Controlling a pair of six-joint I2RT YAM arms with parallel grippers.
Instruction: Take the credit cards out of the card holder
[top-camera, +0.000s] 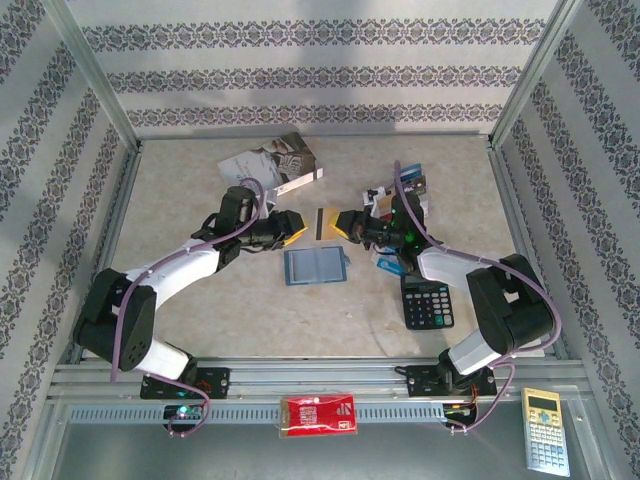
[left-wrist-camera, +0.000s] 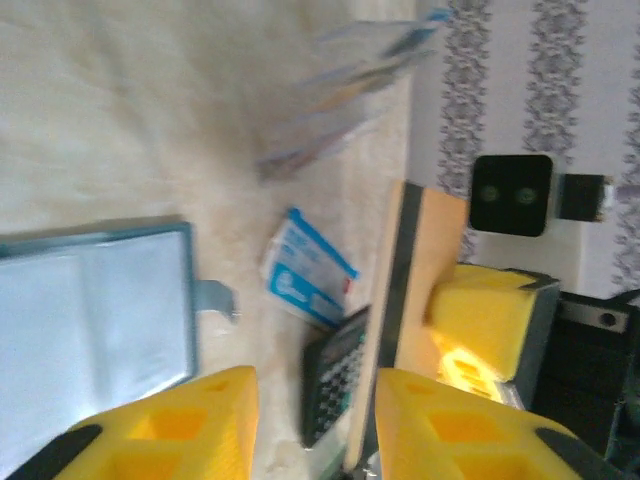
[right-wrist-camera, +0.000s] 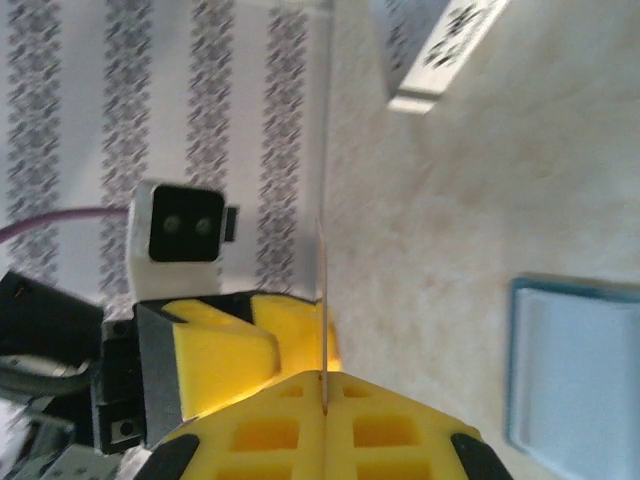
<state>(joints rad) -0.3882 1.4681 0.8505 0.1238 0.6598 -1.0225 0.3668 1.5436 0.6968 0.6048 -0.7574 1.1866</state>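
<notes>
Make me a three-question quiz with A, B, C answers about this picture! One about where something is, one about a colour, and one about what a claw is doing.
1. Where is the card holder?
A. on top of a book
B. lying flat on the table
C. inside a gripper

2. What colour is the calculator on the table?
A. black
B. red
C. green

3. What is the right gripper doing?
A. hanging wide open
B. squeezing the calculator
C. pinching a card

Answers:
1 B, as it lies open on the tabletop with nothing gripping it.
2 A, as its body and keys look black.
3 C, as the thin card stands clamped between its yellow fingers.
</notes>
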